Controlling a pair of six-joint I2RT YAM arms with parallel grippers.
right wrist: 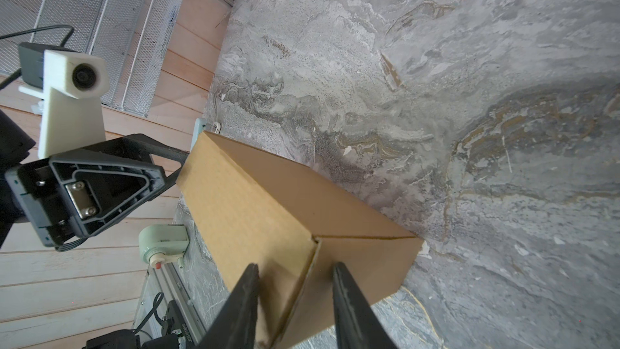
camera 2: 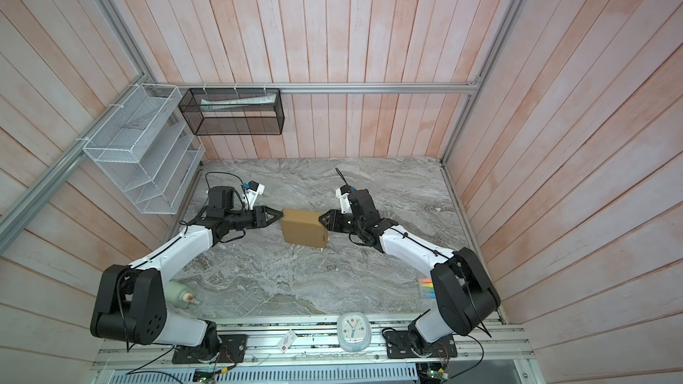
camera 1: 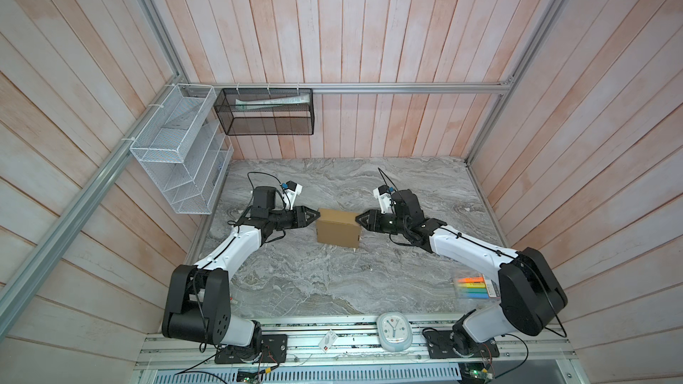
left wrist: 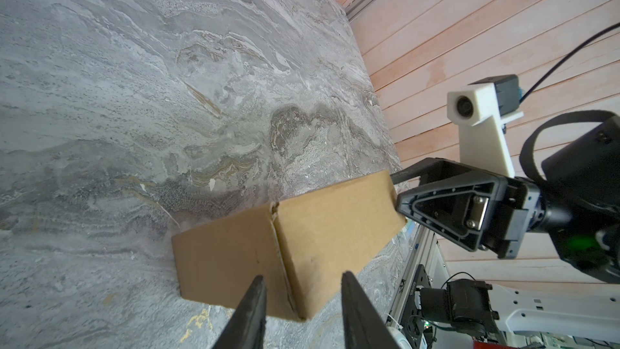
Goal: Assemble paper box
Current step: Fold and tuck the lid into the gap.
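Currently the paper box (camera 1: pixel 338 230) sits folded up, mid marble table (camera 1: pixel 325 289), btw both arms. Left gripper (camera 1: pixel 316 216) is at one end, right gripper (camera 1: pixel 357 219) at the opp end. Wrist views: each claw spread, fingers straddling a box edge; contact w/ cardboard, can't tell

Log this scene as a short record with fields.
paper box: plain brown cardboard, folded into a closed box, resting on the marble tabletop
left gripper: at the box's left end, jaws apart astride its edge
right gripper: at the opposite end, jaws apart likewise
near edge: alarm clock, marker pack
walls: white mesh rack, black mesh basket
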